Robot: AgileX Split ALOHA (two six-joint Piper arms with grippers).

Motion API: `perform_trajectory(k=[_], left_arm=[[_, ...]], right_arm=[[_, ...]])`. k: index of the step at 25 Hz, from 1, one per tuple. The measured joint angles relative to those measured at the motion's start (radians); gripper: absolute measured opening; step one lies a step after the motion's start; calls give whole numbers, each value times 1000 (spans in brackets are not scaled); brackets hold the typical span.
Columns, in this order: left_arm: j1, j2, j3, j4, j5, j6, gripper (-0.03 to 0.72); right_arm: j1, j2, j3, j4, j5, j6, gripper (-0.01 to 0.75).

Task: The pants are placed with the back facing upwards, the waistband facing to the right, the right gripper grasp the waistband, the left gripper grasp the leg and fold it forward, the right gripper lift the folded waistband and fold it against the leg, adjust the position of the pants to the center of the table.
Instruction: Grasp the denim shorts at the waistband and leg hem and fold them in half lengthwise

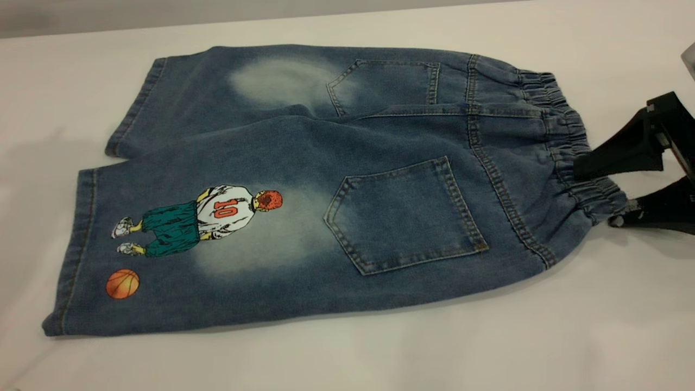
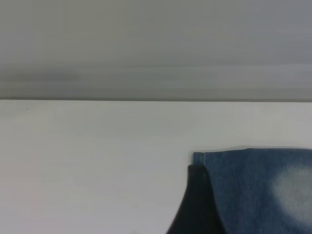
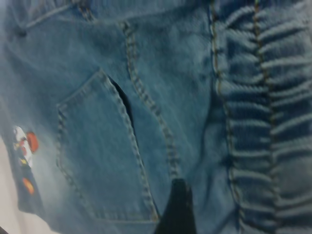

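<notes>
The pants (image 1: 326,179) lie flat on the table (image 1: 543,336), back up, both patch pockets showing. The gathered waistband (image 1: 564,130) is at the right. The leg (image 1: 244,282) with the player print and orange ball is nearest the front edge, its hem at the left. My right gripper (image 1: 594,198) is open around the waistband's front corner. One finger rests on top of the denim and the other sits low beside it. In the right wrist view only the upper finger (image 3: 176,209) shows, over the seam beside a back pocket. My left gripper is outside the exterior view. One of its fingers (image 2: 197,204) shows by a hem corner (image 2: 199,157).
The plain leg (image 1: 228,92) with a pale faded patch lies behind the printed one. Bare tabletop surrounds the shorts on all sides, widest at the front and left. The table's far edge (image 1: 163,24) runs along the top.
</notes>
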Motion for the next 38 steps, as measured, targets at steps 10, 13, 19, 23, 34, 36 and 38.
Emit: perform_trajectory(k=[10, 13, 19, 23, 34, 36, 38], left_arm=[[0, 0, 0, 0, 0, 0, 516], [0, 0, 0, 0, 0, -4, 516], [0, 0, 0, -5, 2, -4, 516], [0, 0, 0, -8, 2, -8, 516], [-1, 0, 1, -12, 20, -6, 516], [-1, 0, 2, -30, 44, -5, 516], [-13, 1, 2, -40, 64, -5, 516]], right_arm=[[0, 15, -1, 19, -14, -16, 350], [0, 16, -1, 15, 14, -16, 210], [0, 14, -1, 7, 34, -16, 34], [0, -1, -1, 3, 38, -5, 33], [16, -102, -1, -19, 39, 51, 33], [35, -106, -3, -18, 38, 56, 33], [56, -106, -18, -21, 37, 57, 33]])
